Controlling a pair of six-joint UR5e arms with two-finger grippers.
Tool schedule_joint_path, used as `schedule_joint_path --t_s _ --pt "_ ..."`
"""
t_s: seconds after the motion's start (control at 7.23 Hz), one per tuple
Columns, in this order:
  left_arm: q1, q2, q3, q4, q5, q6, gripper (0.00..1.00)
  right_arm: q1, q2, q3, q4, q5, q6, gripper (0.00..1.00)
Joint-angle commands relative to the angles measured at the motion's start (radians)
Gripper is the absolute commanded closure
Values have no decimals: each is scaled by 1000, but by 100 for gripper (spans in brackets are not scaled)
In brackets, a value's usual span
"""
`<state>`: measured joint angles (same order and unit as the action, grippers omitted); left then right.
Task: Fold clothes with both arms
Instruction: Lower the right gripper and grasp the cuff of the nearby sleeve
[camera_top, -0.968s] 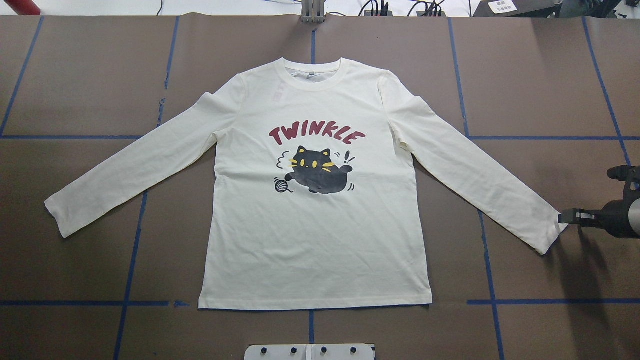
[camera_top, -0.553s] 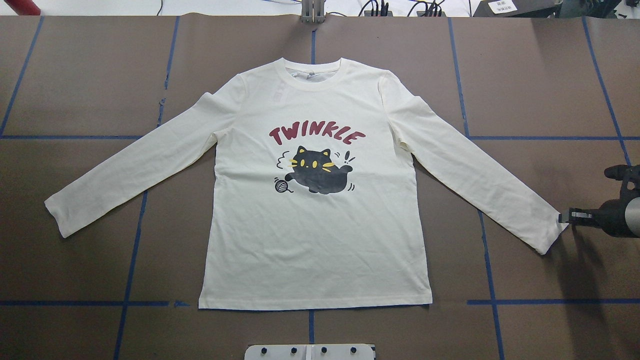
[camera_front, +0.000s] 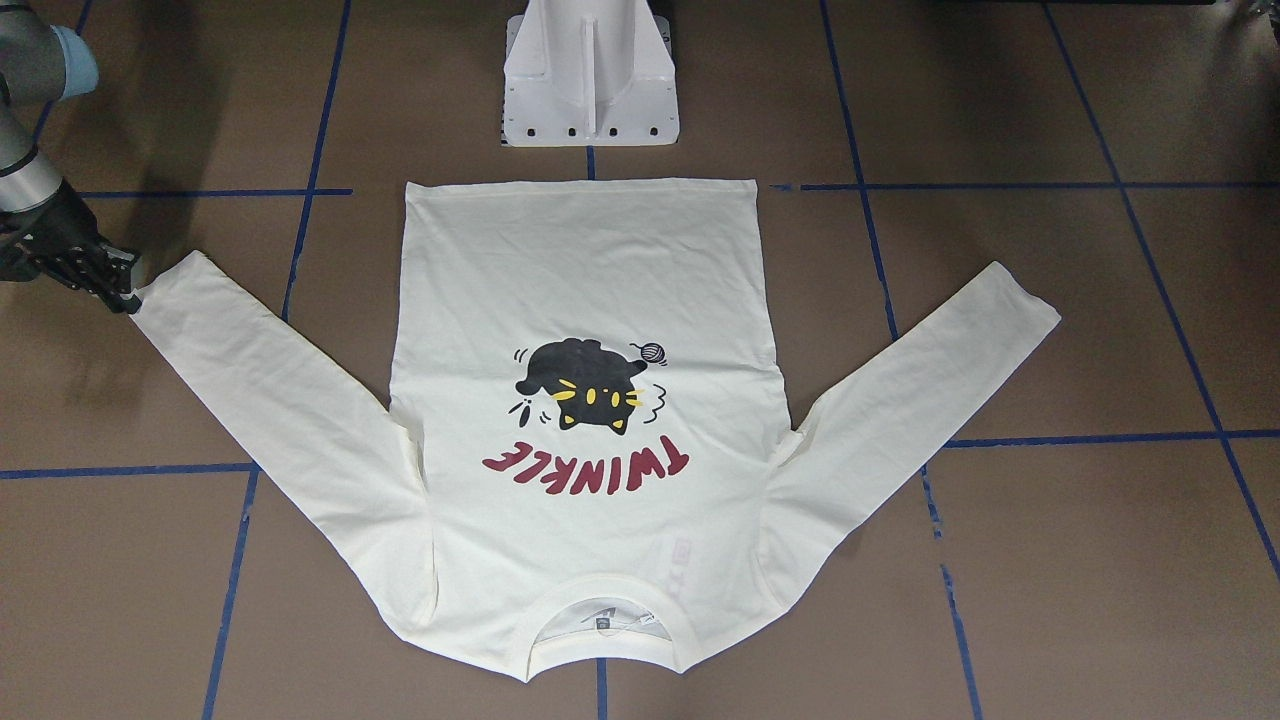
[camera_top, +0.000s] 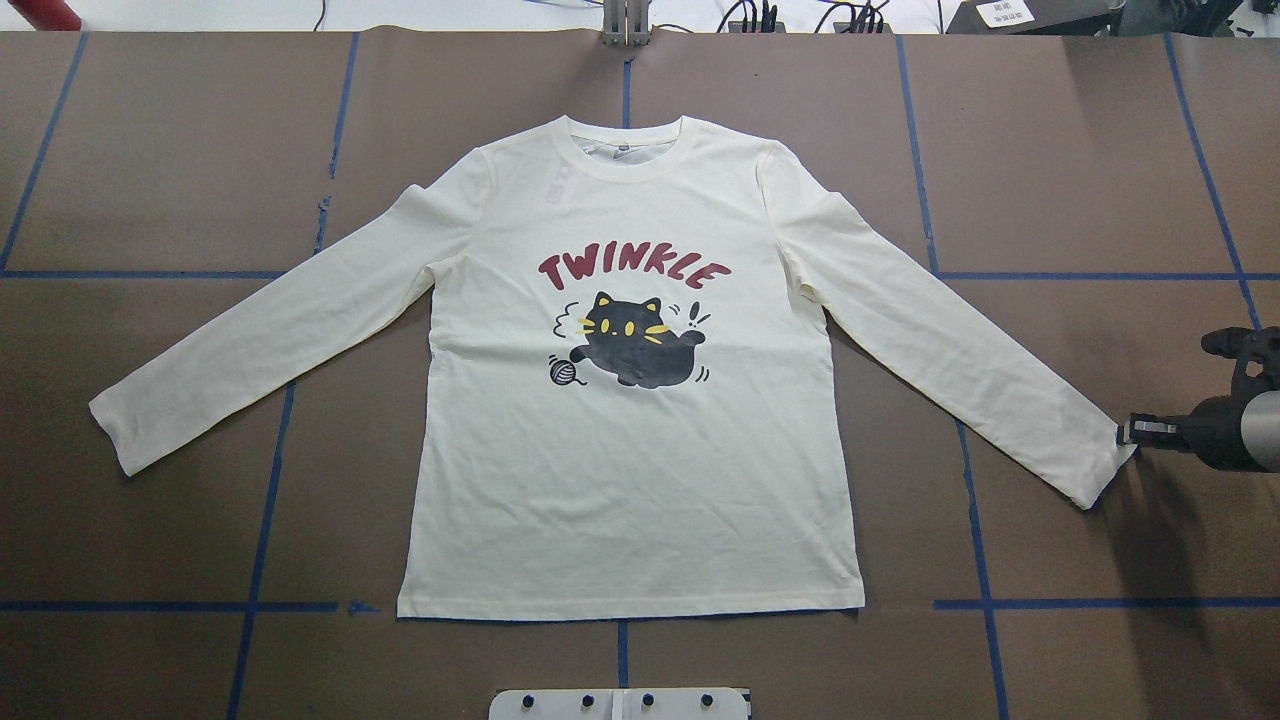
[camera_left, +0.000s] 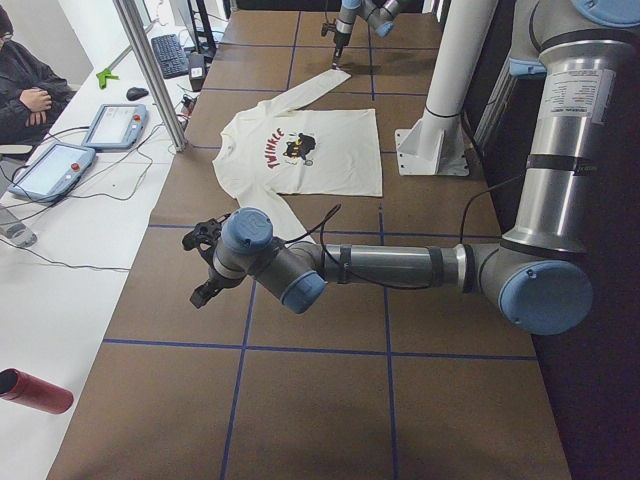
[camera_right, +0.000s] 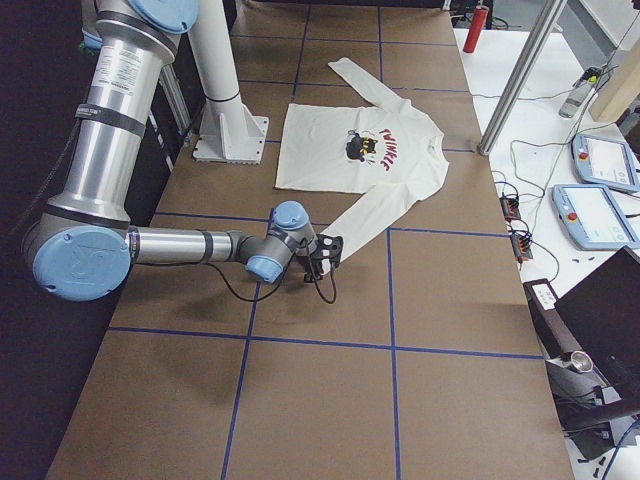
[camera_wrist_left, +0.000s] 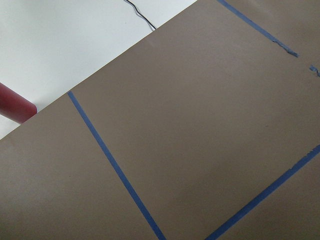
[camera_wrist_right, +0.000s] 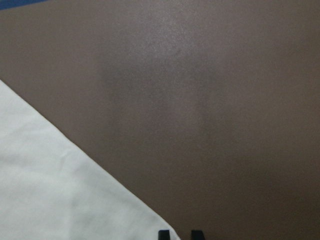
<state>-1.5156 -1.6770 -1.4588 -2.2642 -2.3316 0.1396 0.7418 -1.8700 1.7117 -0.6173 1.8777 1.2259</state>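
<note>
The shirt is lying flat, print up, on the desk. The right gripper is sitting at one cuff, jaws narrowly apart. The left gripper is hovering clear of the shirt; I cannot tell whether it is apart or together.

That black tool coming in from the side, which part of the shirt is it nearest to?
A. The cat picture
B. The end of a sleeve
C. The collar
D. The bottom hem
B: in the overhead view the right tool sits right at the cuff of one outstretched sleeve of the shirt.
</note>
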Motion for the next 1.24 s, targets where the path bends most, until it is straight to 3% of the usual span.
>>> schedule_joint_path --t_s 0.0,0.28,0.69,1.11 --pt "0 0 0 0 0 0 0 2 20 8 -1 -3 10 100" --pt "0 0 0 0 0 0 0 7 41 69 -77 -2 9 100" --pt "0 -1 2 0 0 0 0 42 128 285 -421 3 9 100" --pt "0 -1 8 0 0 -2 0 109 514 275 -852 9 -6 100"
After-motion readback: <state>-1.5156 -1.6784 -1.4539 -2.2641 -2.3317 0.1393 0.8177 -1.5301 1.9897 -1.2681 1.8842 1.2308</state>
